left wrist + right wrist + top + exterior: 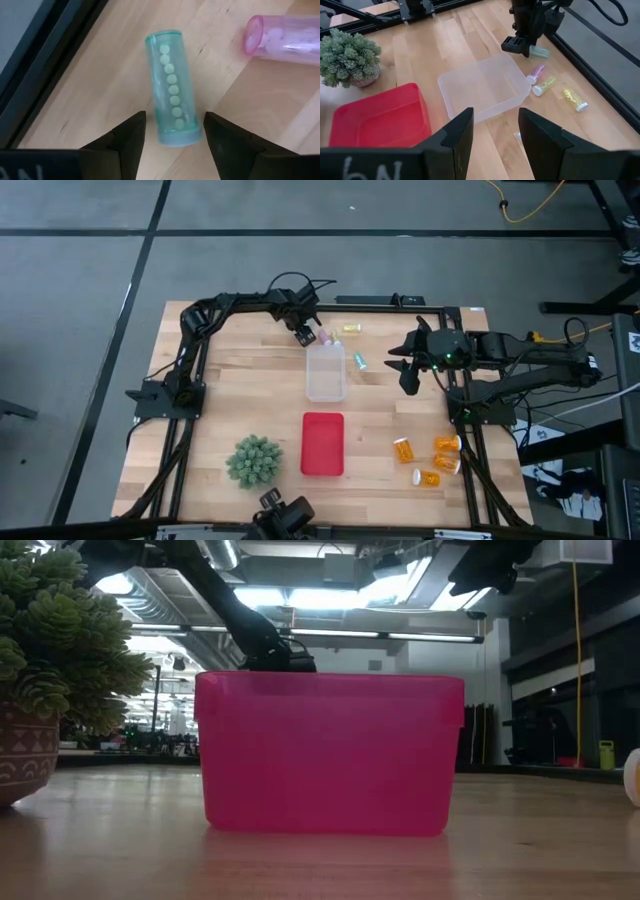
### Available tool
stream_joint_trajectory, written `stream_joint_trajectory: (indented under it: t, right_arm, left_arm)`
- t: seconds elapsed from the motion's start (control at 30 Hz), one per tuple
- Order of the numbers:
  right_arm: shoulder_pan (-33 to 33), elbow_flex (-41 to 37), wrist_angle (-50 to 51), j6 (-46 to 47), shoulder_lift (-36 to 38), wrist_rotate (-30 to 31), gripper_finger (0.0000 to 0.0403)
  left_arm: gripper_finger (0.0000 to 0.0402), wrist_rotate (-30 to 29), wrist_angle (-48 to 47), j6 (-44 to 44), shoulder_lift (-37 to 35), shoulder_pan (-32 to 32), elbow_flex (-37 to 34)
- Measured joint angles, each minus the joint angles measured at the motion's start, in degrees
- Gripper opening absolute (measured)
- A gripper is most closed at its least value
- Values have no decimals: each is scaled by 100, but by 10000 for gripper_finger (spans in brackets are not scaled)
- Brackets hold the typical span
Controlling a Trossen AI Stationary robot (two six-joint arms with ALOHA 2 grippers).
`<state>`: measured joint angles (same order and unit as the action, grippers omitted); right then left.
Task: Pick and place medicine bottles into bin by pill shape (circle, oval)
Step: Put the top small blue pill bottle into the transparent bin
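A green vial [171, 87] holding round green pills lies on its side on the table near the far edge. My left gripper [175, 119] is open, one finger on each side of the vial's cap end, a narrow gap at each; it also shows in the high view [303, 335]. A pink vial [285, 32] lies close by. A yellow vial [351, 328] and a teal vial [360, 361] lie right of the clear bin [326, 370]. Several orange bottles [445, 445] lie at the near right. My right gripper [408, 375] is open and empty, right of the clear bin.
A red bin [322, 443] stands nearer than the clear bin, at the table's middle. A spiky green plant in a pot [254, 460] stands to its left. Black frame rails [190, 360] run along the table's left, far and right edges.
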<state>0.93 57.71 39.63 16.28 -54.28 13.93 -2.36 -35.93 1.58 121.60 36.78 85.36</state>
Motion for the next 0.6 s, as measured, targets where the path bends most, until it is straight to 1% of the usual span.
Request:
stream_joint_trajectory:
  t: [0.37,0.47,0.6]
  right_arm:
    - [1,0,24,2,0,-1,158]
    - [-1,0,108,10,0,0,158]
    - [0,0,182,15,0,-2,158]
  left_arm:
    - [107,-1,-27,-410,-61,-55,-13]
    - [98,-10,-93,-442,-231,-86,-25]
    - [97,-142,-148,-552,-669,-152,-17]
